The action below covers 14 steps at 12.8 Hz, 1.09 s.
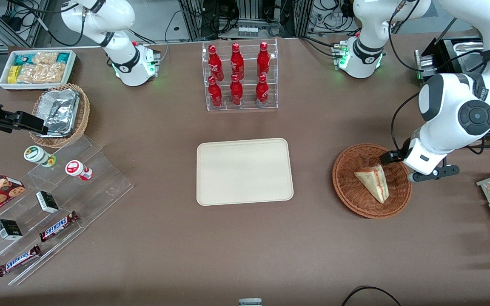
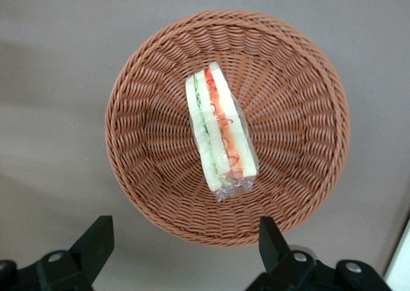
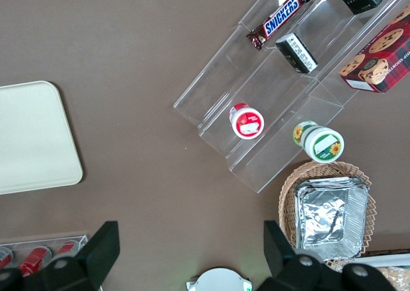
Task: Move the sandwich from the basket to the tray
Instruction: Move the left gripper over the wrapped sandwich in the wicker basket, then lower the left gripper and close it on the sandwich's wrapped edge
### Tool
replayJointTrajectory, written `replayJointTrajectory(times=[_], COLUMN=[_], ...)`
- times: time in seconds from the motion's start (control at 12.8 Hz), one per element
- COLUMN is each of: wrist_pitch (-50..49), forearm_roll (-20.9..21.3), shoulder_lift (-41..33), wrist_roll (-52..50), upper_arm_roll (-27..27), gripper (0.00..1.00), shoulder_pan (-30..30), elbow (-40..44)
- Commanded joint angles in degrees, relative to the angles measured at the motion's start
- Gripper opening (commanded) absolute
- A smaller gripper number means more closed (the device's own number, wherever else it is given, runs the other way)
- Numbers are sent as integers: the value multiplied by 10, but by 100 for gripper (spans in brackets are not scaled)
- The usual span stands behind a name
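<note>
Sandwich (image 1: 374, 182) in clear wrap lies inside the round reddish-brown basket (image 1: 347, 187), which sits on the brown bench (image 1: 245, 246) toward the working arm's end; in the front view the wedge rests slightly off the basket's middle, its layered edge turned toward the arm. The cream tray (image 1: 244, 171) lies flat at the middle of the bench, well apart from the basket and bare of goods. The working arm's wrist hangs over the basket's rim, and the tool (image 1: 398, 163) itself can be seen under it there. A clear rack of red bottles (image 1: 238, 76) stands farther from the front camera than the tray. In the left wrist view the sandwich (image 2: 221, 134) stands on its edge in the basket (image 2: 147, 131), showing green, white and red filling layers, and the tool (image 2: 182, 240) hovers above the basket's rim with its two dark fingers (image 2: 96, 240) spread wide, touching nothing. In the right wrist view a corner of the tray (image 3: 32, 137) shows beside clear stepped shelves (image 3: 269, 105) carrying snack bars and small tubs.
</note>
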Motion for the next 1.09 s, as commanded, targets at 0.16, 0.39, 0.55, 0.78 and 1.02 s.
replayJointTrajectory(times=[0.16, 0.39, 0.55, 0.78, 1.02], wrist_pitch=[35, 67, 127, 163, 188], forearm_roll=[-49, -52, -51, -51, -51], shoulder_lift=[5, 4, 2, 10, 31], wrist_roll=[-157, -172, -197, -220, -237], upper_arm_roll=[2, 2, 2, 2, 2], gripper=[100, 100, 100, 100, 100], shoulder_pan=[-4, -4, -5, -8, -21], elbow=[-6, -20, -60, -79, -80])
